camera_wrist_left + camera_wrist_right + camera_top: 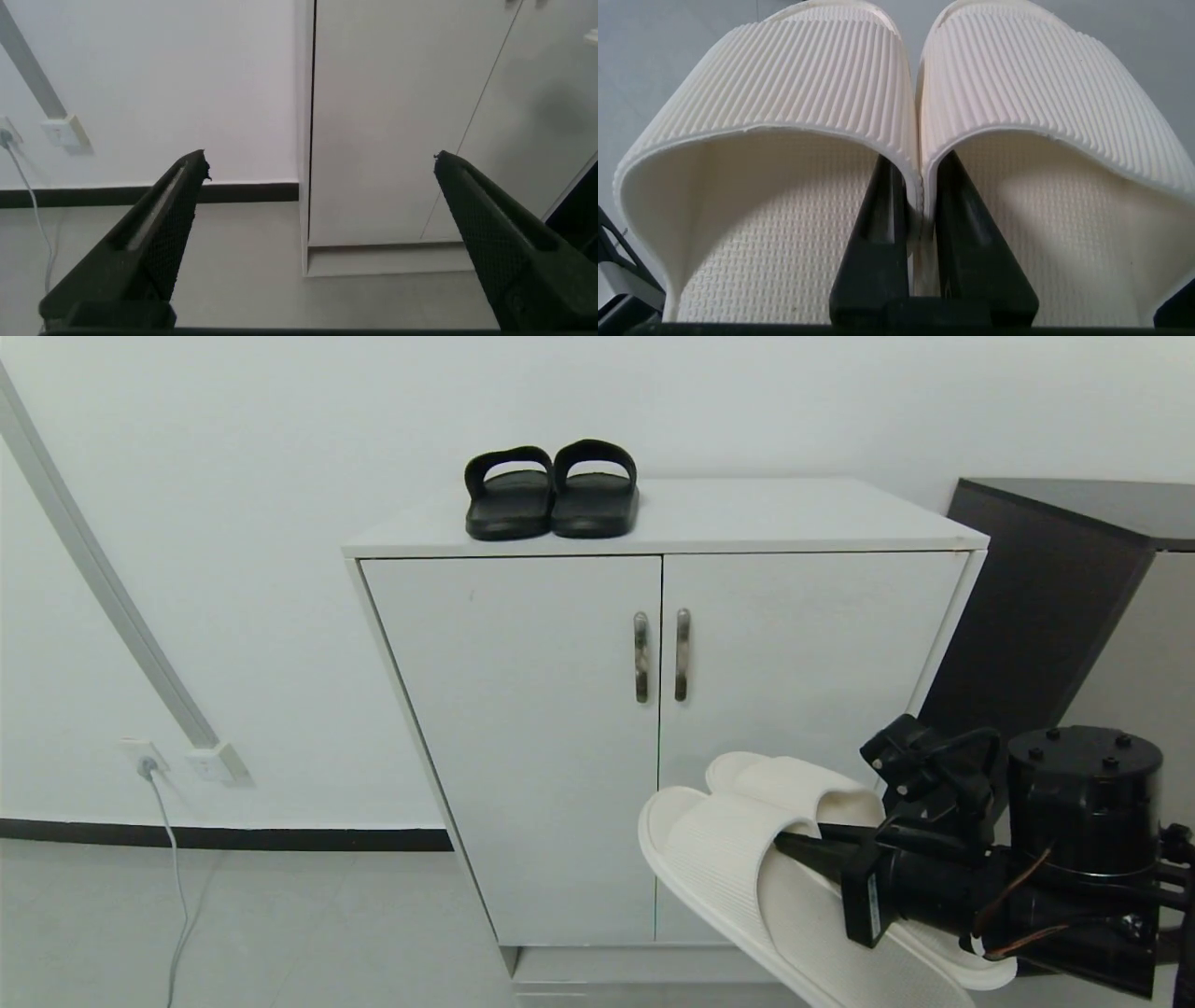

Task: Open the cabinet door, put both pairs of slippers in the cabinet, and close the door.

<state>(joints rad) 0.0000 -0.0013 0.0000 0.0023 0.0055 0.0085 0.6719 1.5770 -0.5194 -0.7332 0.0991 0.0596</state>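
Altogether two — black pair (pixel 552 495), white pair (pixel 738 859).

— How is the light?
— Bright, soft and even, apparently from overhead. The plain white wall (pixel 233 523) has no hot spots, and the top is the palest face of the white two-door cabinet (pixel 747 513).
— Shadows?
— Faint. The pair of black rubber slide slippers (pixel 553 490) casts only a thin dark edge at its soles. Under the ribbed straps of the cream foam slippers (pixel 813 103) the footbeds turn grey.
— Glare?
— Dull streaks on the brushed-metal bar handles (pixel 681 655), and a pale sheen on top of the black boxy cabinet (pixel 1102 499).
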